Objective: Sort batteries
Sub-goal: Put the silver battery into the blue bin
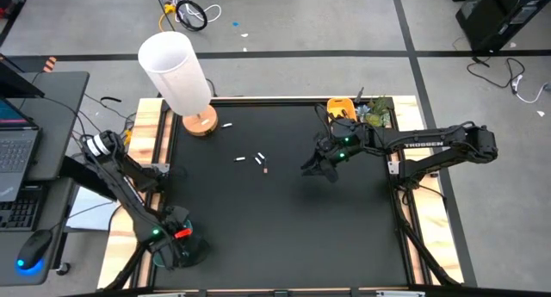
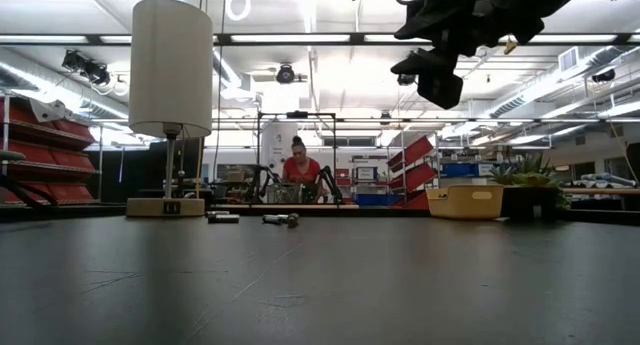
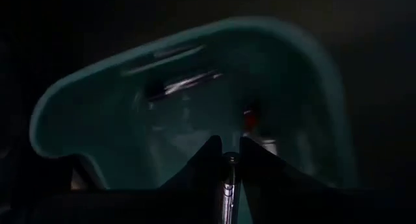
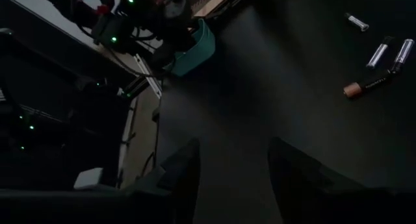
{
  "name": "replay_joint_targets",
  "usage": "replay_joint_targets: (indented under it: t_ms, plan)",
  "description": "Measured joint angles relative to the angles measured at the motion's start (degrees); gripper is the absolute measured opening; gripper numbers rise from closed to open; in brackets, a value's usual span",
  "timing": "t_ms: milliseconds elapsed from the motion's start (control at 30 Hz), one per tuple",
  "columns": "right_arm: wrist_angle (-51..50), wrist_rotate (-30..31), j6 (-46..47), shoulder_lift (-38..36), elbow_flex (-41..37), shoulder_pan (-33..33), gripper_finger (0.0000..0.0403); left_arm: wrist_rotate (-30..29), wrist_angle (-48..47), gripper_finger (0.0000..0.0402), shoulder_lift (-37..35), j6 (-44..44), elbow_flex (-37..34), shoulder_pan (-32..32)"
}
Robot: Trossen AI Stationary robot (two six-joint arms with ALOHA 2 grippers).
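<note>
**Dropping a battery into the teal tray**

The counter (image 1: 284, 219) is mostly bare black. Its biggest item is the lamp (image 1: 179, 73) at about 11 o'clock; a yellow tray (image 1: 341, 106) and a plant (image 1: 375, 112) sit at 1 o'clock. In the low view a person (image 2: 300, 165) sits in the room far behind.

My left arm is down at the 7 o'clock corner, with the left gripper (image 3: 231, 160) poised right over the teal tray (image 3: 84, 94). Its fingers are close together, and a thin silvery battery (image 3: 229, 182) stands between them. I can't tell whether it is pinched or already slipping, so I judge this to be the release. To do it well, I'd hold the wrist steady over the middle of the tray, part the fingers slowly, and lift only once the cell has dropped, so it lands inside the rim. At least one silvery cell and something with a red end already lie in the tray, so I'd also stay high enough not to nudge them.

The right gripper (image 1: 317, 166) hangs above the counter just right of centre, fingers spread wide and empty. The loose batteries (image 1: 258, 162) lie at its 9 o'clock, near but apart from it: a few pale cells and one dark with a copper end (image 4: 370, 86). One more (image 1: 227, 125) sits beside the lamp base.
</note>
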Motion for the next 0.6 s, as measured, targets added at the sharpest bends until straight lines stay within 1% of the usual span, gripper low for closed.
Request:
replay_joint_targets:
  t_ms: [133, 367, 467, 533, 600]
  plan:
    - [0.0, -0.1, 0.9, 0.0, 0.0, -0.5, 0.0164, 4.3, 1.9, 0.0081, 0.0, -0.7, -1.7, 0.0]
    - [0.2, -0.5, 0.5, 0.0, 0.0, -1.7, 0.0164, 10.5, 3.0, 0.0174, 0.0, -1.3, -0.7, 0.2]
    - [0.7, -2.2, -0.6, 0.0, 0.0, -2.6, 0.0164, 12.8, 0.2, 0.0197, 0.0, -1.5, 2.4, 0.3]
    - [1.2, -3.2, -1.1, 0.0, 0.0, -3.3, 0.0164, 12.2, -3.5, 0.0200, 0.0, -2.7, 5.8, 0.3]
    - [1.6, -4.1, -1.7, 0.0, 0.0, -3.9, 0.0164, 10.2, -8.4, 0.0199, 0.0, -3.1, 9.7, 0.3]
